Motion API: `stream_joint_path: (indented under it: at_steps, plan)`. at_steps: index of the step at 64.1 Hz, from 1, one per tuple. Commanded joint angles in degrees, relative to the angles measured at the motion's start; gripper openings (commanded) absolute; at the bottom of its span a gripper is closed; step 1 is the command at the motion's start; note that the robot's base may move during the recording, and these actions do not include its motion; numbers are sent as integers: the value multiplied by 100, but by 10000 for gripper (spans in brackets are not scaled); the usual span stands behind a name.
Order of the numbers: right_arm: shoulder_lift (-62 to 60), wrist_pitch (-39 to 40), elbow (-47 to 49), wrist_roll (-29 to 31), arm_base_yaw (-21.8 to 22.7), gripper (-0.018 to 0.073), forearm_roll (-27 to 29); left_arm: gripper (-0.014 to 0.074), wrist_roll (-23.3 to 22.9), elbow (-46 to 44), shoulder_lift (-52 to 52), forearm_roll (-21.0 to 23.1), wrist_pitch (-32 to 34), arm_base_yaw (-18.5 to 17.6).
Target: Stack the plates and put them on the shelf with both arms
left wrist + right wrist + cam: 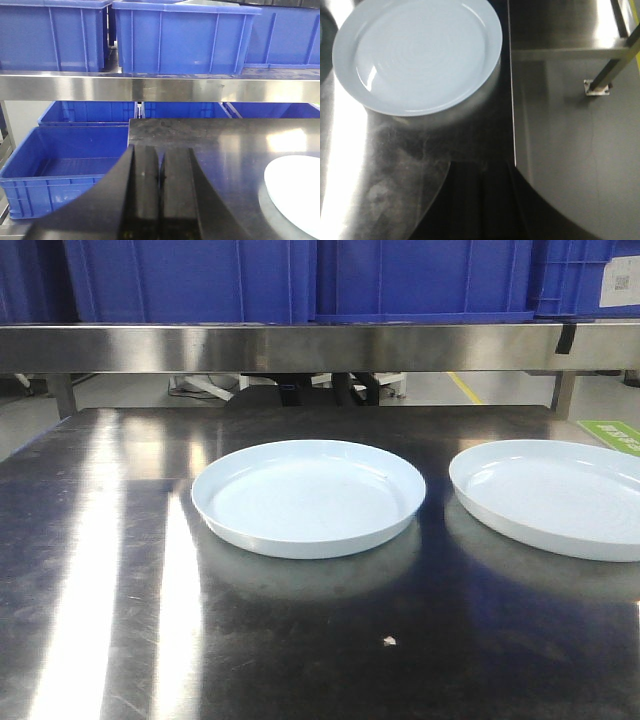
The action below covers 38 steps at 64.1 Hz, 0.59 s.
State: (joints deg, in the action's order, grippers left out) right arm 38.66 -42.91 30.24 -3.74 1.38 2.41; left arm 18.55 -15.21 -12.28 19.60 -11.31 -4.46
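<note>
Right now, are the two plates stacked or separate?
Separate: left plate and right plate lie flat side by side on the tabletop, steel showing between.

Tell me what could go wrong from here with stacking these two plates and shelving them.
The right plate lies close to the table edge; a nudge may push it off. It and the left plate are glossy, low-rimmed and flat on steel, so a grip may slip. Blue crates crowd the shelf tier, so the stack might bump them.
</note>
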Motion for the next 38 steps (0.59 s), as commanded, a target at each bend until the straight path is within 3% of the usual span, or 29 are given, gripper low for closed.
stream_joint_path:
  at_steps: [1, 12, 29, 38]
  plan:
    - [516, -64, 460, 25, 24, 57, -46, 80, -66, -197, -52, 84, 485, 13]
    - [1724, -890, 1244, 25, 113, 57, -46, 80, -66, -197, -52, 84, 485, 13]
    - [2929, -955, 2106, 25, 825, 59, 57, 80, -66, -197, -52, 84, 485, 13]
    - [3404, -969, 2322, 32, 906, 59, 57, 80, -66, -197, -52, 84, 485, 13]
